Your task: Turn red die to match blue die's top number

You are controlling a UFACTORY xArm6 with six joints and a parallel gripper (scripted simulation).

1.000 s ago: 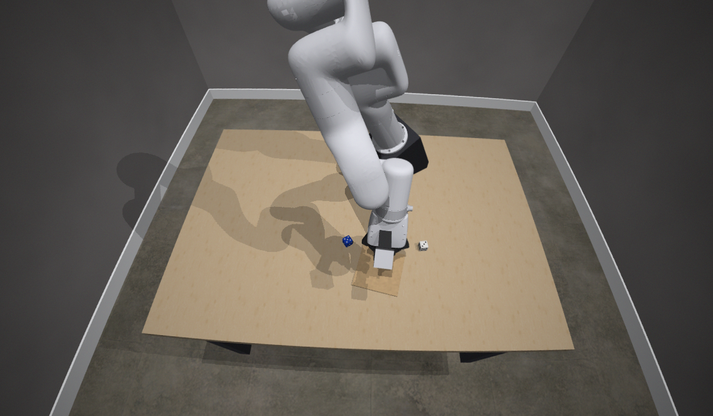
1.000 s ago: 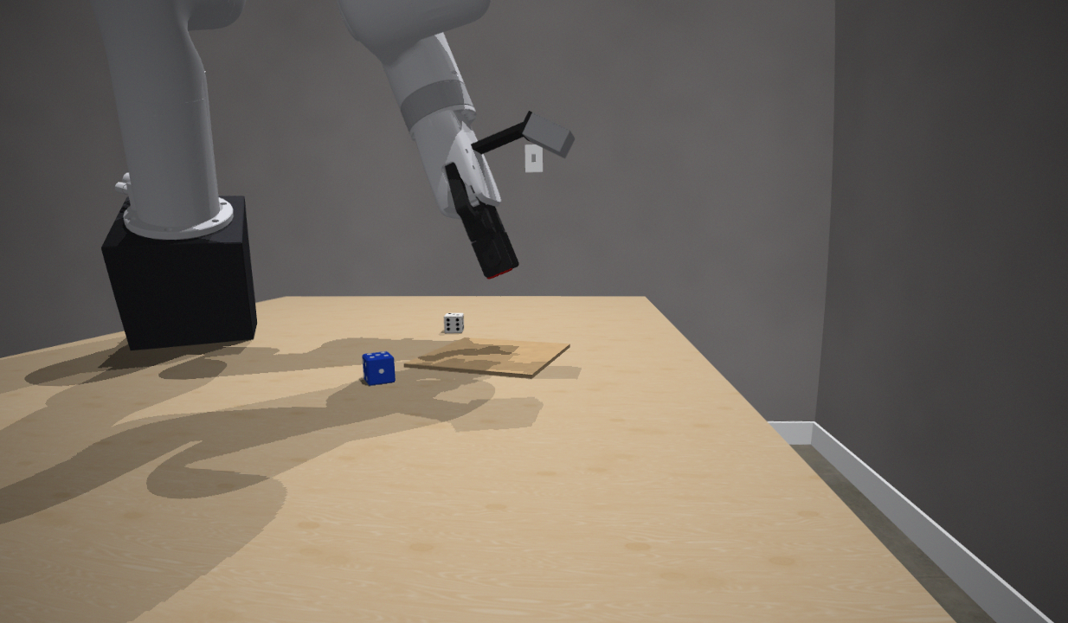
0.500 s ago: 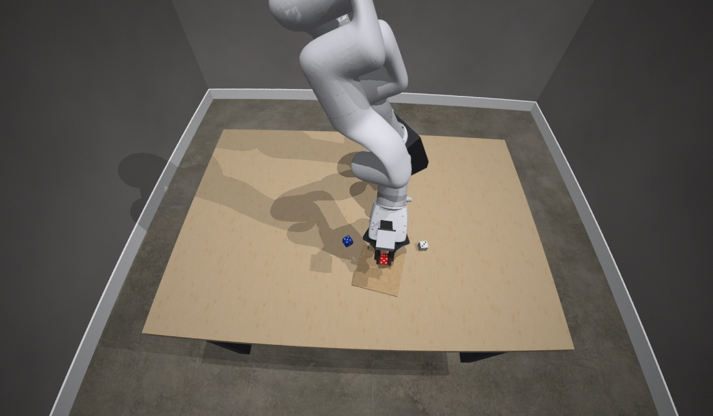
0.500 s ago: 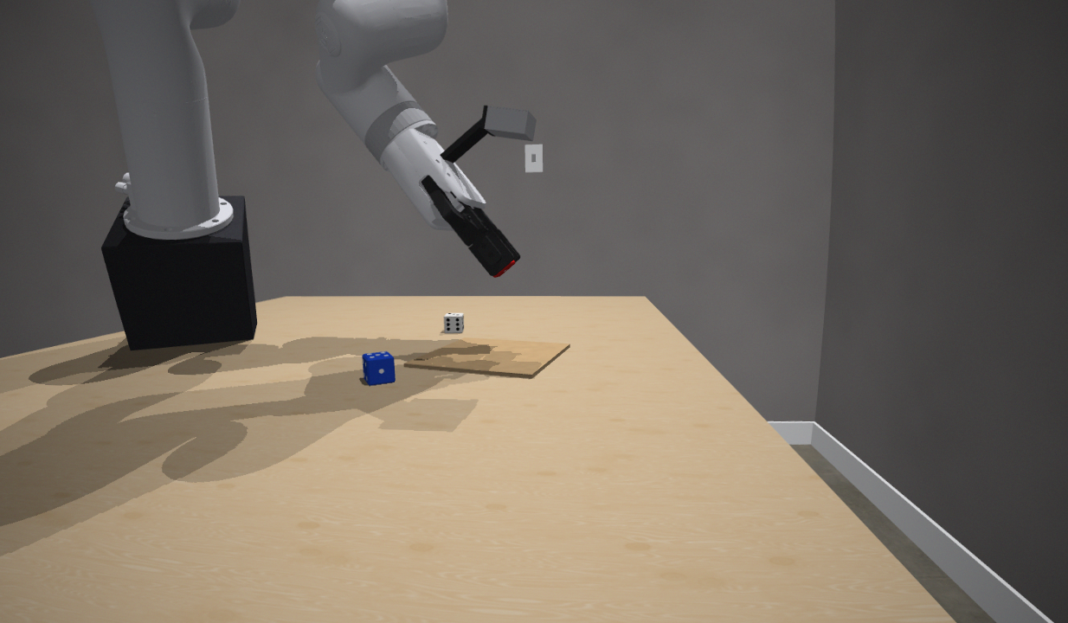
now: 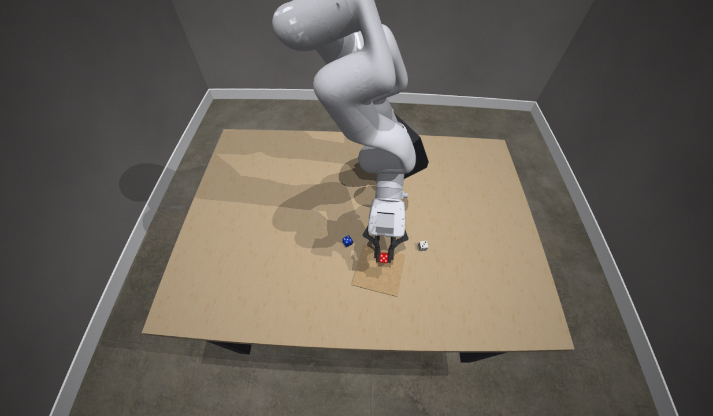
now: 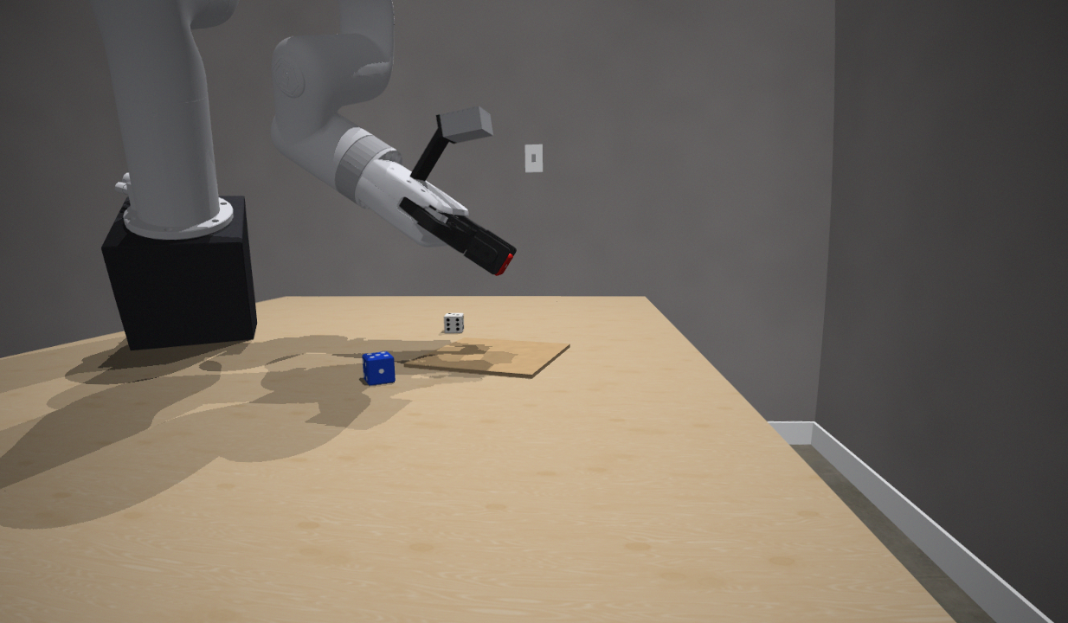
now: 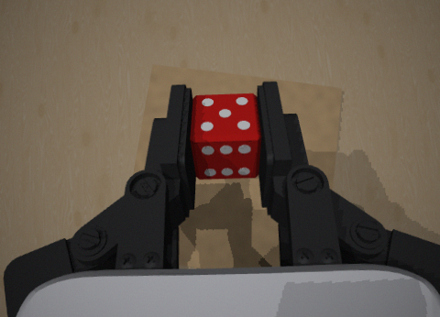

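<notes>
Red die — in pincer | wooden table — shadowed | grey walls

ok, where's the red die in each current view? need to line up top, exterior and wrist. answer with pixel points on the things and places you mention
Top: right of and below centre, between the fingertips, red die (image 5: 383, 257) (image 6: 505, 264) (image 7: 225, 136).
Exterior: just above picture centre, a red sliver at the fingertips' end, mostly hidden by a finger.
Wrist: centre, between the fingers, five-pip and six-pip faces showing.
Shared landmark: the thin square mat (image 5: 382, 282) (image 6: 522, 357) (image 7: 316, 111).
</notes>
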